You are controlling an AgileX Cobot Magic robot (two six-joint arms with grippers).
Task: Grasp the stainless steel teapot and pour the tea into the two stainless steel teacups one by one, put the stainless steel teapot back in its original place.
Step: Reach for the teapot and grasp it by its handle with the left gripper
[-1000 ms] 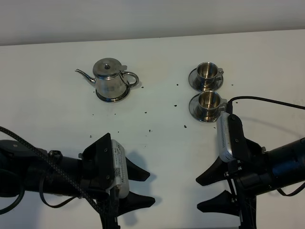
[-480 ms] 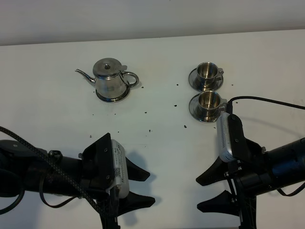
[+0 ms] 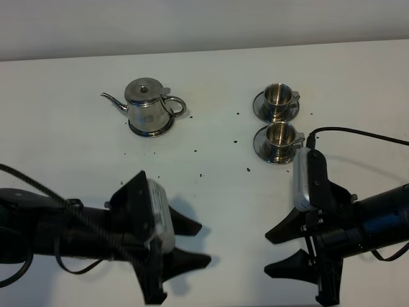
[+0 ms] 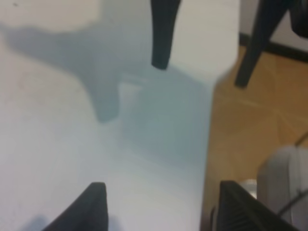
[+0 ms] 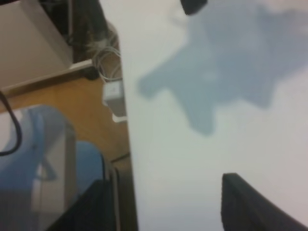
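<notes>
While the black left gripper (image 3: 202, 243) and black right gripper (image 3: 268, 254) hang over the near edge of the white table (image 3: 64, 153), both with jaws spread wide and holding nothing, the shiny stainless steel teapot (image 3: 149, 109) with domed lid, curved spout and loop handle stands upright toward the far edge, left of the middle. Two small stainless steel teacups (image 3: 277, 96), each on a round steel saucer (image 3: 261, 148), sit right of the middle, one behind the other, well apart from the teapot. Dark specks (image 3: 247, 169) dot the tabletop.
</notes>
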